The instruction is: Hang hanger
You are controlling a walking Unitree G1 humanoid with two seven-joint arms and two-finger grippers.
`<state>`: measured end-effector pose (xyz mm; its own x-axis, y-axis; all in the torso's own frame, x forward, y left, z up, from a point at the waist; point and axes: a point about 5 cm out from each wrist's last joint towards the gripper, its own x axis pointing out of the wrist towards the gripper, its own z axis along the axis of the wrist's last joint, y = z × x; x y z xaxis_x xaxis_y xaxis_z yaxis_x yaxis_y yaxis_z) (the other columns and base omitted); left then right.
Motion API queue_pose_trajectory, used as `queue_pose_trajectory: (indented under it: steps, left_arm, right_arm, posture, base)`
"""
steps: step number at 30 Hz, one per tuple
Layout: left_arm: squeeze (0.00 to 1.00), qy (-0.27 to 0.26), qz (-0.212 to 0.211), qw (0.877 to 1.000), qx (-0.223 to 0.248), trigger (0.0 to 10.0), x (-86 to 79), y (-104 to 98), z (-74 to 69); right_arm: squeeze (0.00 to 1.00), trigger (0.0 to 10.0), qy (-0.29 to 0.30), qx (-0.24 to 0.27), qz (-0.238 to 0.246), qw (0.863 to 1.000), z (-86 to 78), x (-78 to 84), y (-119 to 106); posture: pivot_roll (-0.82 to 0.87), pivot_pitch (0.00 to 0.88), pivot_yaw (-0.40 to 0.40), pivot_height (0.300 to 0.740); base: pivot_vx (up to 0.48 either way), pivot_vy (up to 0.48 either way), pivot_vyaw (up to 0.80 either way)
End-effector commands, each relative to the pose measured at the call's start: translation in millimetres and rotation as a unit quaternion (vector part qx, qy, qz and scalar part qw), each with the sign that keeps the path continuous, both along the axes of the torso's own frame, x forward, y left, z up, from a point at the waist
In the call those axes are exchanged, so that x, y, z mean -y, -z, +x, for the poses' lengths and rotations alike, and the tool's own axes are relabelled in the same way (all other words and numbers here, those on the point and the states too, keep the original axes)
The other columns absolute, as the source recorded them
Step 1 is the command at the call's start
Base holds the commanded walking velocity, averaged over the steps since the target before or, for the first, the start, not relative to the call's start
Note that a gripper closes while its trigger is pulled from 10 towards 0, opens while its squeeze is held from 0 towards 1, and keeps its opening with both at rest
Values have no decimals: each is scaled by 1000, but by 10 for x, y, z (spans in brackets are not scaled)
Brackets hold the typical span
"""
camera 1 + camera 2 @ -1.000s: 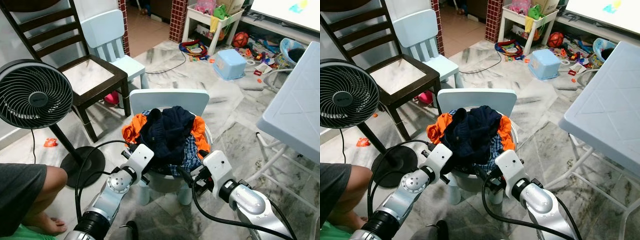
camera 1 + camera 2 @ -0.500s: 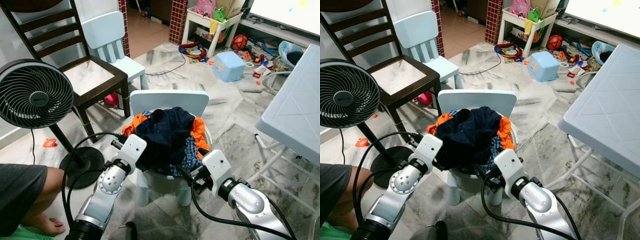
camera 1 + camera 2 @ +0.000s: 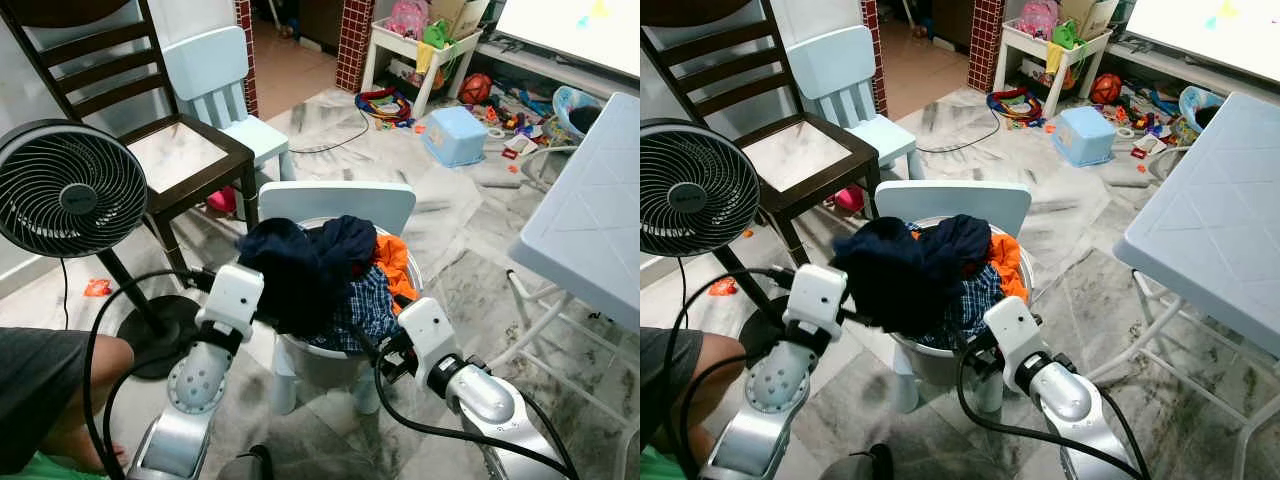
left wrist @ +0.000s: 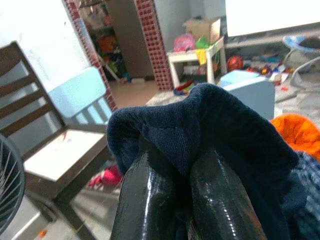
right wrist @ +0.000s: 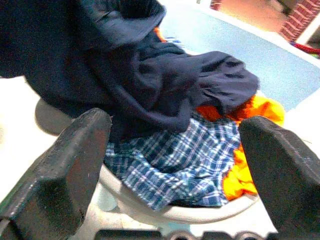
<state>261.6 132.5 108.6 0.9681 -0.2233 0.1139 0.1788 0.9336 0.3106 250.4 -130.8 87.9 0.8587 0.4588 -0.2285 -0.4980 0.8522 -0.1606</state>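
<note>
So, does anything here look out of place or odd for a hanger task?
Yes: the left gripper pinches a dark navy garment from a white basket perched on a small pale-blue chair. Toys litter the floor behind.

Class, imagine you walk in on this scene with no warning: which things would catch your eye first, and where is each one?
First, the left gripper, shut on a dark navy garment that it holds up over the left side of a white basket heaped with clothes on a small pale-blue chair. The right gripper hovers open at the basket's near rim. A black fan stands at the left, and toys litter the floor behind.
</note>
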Motion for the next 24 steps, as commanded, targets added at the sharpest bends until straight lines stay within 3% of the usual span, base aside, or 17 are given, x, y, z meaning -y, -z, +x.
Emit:
queue_pose_trajectory:
  steps: [1,2,3,4,5,6,10,18,24]
  left_arm:
    - [0,-8,-5,1000,2,0,-43,-44,-20]
    - [0,-12,-3,1000,-4,0,-62,-30,-29]
    - [0,-20,-9,1000,-18,6510,-99,-15,-45]
    - [0,-26,-12,999,-25,8353,-119,-13,-47]
    - [0,-31,-14,999,-29,8353,-131,-12,-47]
    - [0,-29,-20,999,-31,10000,-144,-7,-58]
    - [0,-34,-30,998,-39,10000,-239,-3,-126]
    - [0,-33,-38,997,-64,10000,-292,124,-217]
    - [0,-21,-44,997,-62,10000,-213,191,-136]
  right_arm:
    - [0,10000,27,4,16,1000,32,66,-26]
    - [0,10000,37,6,27,999,46,74,-43]
    - [0,10000,63,15,51,997,82,97,-87]
    - [0,10000,74,19,60,995,97,108,-107]
    - [0,10000,80,22,65,994,105,115,-118]
    - [0,10000,101,24,88,991,127,141,-132]
    - [0,10000,193,47,165,966,195,315,-242]
    - [0,10000,248,56,180,950,163,442,-190]
    - [0,10000,256,58,170,950,162,454,-141]
  posture:
    - [52,79,-27,740]
    - [55,74,-22,740]
    - [60,56,-10,740]
    - [60,56,-10,740]
    - [60,56,-10,740]
    - [68,33,4,740]
    - [82,0,19,740]
    - [75,0,27,740]
    - [72,0,-10,740]
  base:
    - [0,0,0]
    - [0,0,0]
    - [0,0,0]
    - [0,0,0]
    - [0,0,0]
    - [0,0,0]
    - [0,0,0]
    - [0,0,0]
    - [0,0,0]
